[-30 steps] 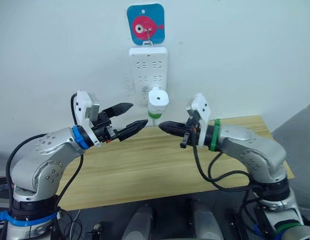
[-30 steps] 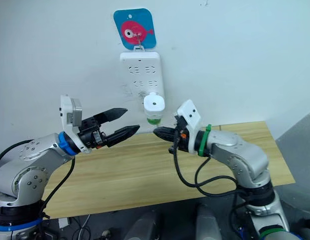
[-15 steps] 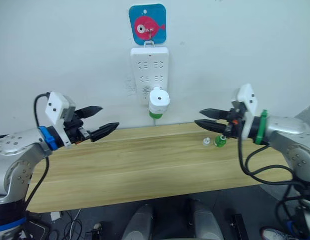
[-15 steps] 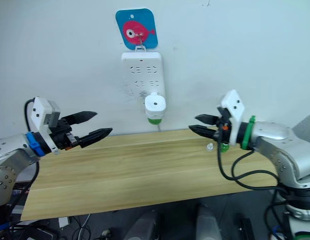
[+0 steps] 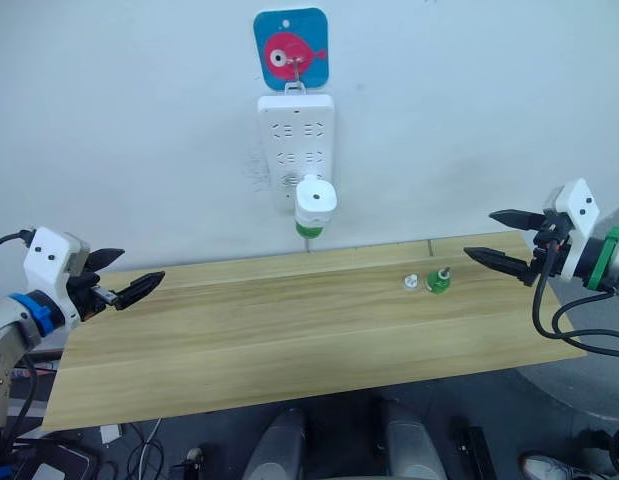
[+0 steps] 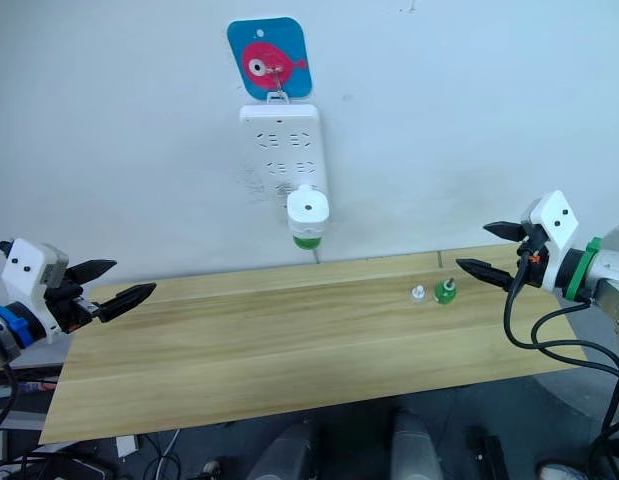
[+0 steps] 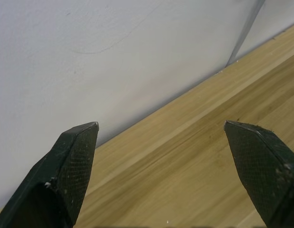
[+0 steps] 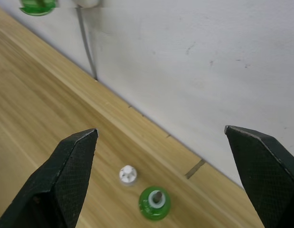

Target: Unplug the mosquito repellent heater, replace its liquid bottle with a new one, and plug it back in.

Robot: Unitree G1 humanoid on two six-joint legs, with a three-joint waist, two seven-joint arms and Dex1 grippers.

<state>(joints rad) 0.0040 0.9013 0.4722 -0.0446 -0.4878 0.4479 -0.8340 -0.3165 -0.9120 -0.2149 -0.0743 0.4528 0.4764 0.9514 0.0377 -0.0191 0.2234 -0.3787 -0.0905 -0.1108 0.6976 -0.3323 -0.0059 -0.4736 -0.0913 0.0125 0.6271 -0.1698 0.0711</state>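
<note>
We see the mosquito repellent heater [image 5: 315, 200] plugged into the lowest row of a white power strip [image 5: 296, 145] that hangs on the wall under a blue card with a pink fish [image 5: 291, 48]; from the middle of the wooden counter [image 5: 289, 335] it sits at about twelve o'clock, above the counter's back edge. A green-based liquid bottle [image 5: 307, 230] is fitted in the underside of the heater, and a thin cord drops from there to the counter. On the counter, at roughly two o'clock from its middle, stands a small green bottle [image 5: 439, 281] with a white cap [image 5: 411, 283] lying just beside it at its nine o'clock, the two apart from each other. Our left gripper [image 5: 124, 276] hovers over the counter's left end, at about nine o'clock from the middle, its two black fingers spread wide and holding nothing; the left wrist view shows only bare wood and wall between them. Our right gripper [image 5: 510, 239] hangs past the counter's right end, at about three o'clock, also spread wide and empty, pointing toward the green bottle, which is well apart from it. In the right wrist view the green bottle [image 8: 155, 203] and the cap [image 8: 128, 175] lie between the open fingers, farther along the counter.
</note>
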